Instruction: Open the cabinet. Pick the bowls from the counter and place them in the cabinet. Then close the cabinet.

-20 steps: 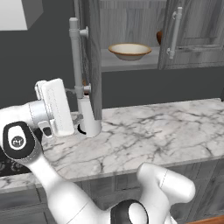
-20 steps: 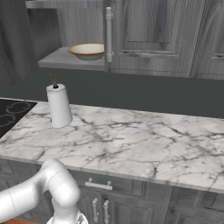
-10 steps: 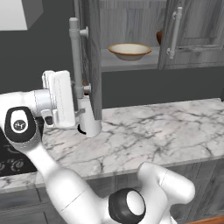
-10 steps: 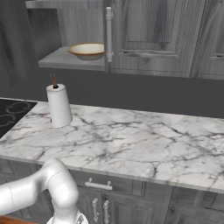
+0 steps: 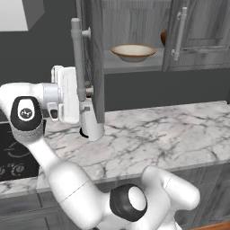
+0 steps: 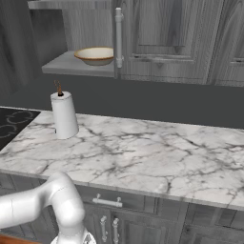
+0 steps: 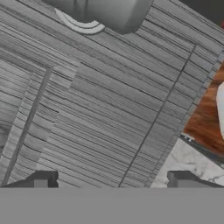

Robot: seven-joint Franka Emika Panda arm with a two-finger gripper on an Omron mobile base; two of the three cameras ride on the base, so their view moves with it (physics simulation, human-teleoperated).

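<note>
- cabinet (image 5: 134, 27) left door (image 5: 92, 58) is swung open, edge-on in left base view; right door (image 5: 197, 31) looks shut or nearly so
- cream bowl (image 5: 133, 52) already sits on the cabinet shelf (image 6: 71, 66), up and to the right of the end effector (image 7: 114, 179) as the left base view shows it
- reddish-brown bowl (image 5: 164, 37) peeks out as a sliver behind the right door's edge, so it seems to be inside too, deeper on the shelf; mostly hidden, can't confirm how it sits
- tabletop (image 6: 157, 152) carries no bowls in either base view; just a paper towel roll (image 6: 64, 116) standing near the cooktop (image 6: 12, 124)
- end effector is spread wide and empty, nothing between the fingers (image 7: 41, 180); hand view shows wood-grain door panel right in front of it, close up
- in left base view the hand sits just beside the left door's long bar handle (image 5: 77, 58), at the handle's lower end, on the outer side of the door; contact not clear
- judgement: open step done, both bowls look placed, only closing is left
- left door needs pushing back toward the cabinet front, away from the end effector's current side; right door may need a check that it's fully shut
- risk: the paper towel roll stands right below the open door, close to the hand, could get knocked during the swing
</note>
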